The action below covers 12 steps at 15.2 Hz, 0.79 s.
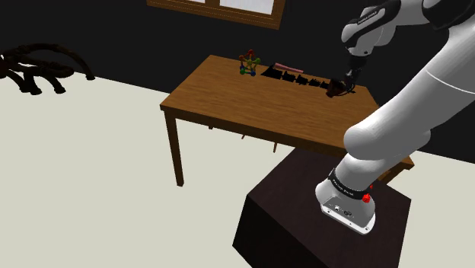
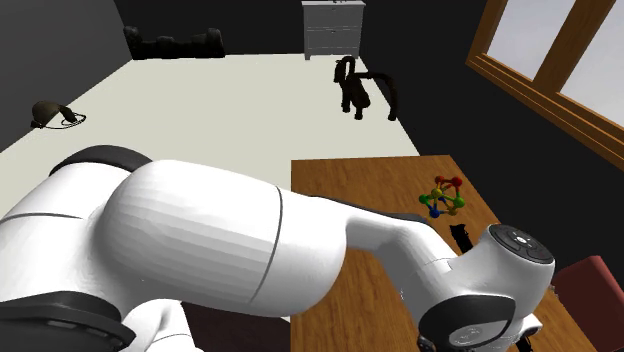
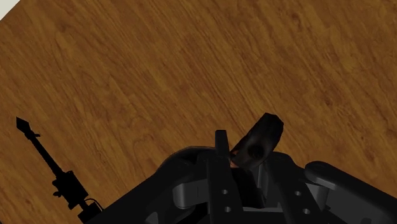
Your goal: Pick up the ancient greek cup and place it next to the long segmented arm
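The ancient greek cup (image 3: pixel 262 137) is a small dark vessel with a reddish tint, tilted between my two black fingers. My gripper (image 3: pixel 240 156) is shut on it, one finger (image 3: pixel 221 151) pressed against its side. In the shoulder view the cup (image 1: pixel 336 89) is at the wooden table's (image 1: pixel 228 95) right end, just under the gripper (image 1: pixel 348 81); whether it touches the wood I cannot tell. The long segmented arm (image 1: pixel 293 76) is a thin black jointed piece lying along the table's far edge. Its pointed tip (image 3: pixel 44 159) lies on the wood beside the hand.
A colourful ball-and-rod toy (image 1: pixel 249 62) stands at the far edge beside the segmented arm, also the toy (image 2: pixel 443 196). A pink flat piece (image 1: pixel 289 67) lies behind the arm. Dark curved furniture (image 1: pixel 38 70) sits on the floor. A white dresser (image 2: pixel 335 28) stands far off.
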Each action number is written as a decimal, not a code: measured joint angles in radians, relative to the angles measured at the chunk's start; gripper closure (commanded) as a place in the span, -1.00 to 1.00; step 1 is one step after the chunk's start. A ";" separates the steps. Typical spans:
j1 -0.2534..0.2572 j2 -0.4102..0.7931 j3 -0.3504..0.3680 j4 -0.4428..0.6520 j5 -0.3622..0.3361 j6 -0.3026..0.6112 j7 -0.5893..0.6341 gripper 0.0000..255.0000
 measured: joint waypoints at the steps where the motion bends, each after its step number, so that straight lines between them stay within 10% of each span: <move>1: 0.000 0.009 -0.001 -0.006 0.003 0.014 0.000 1.00; 12: -0.003 0.065 -0.011 -0.062 0.018 0.123 -0.001 1.00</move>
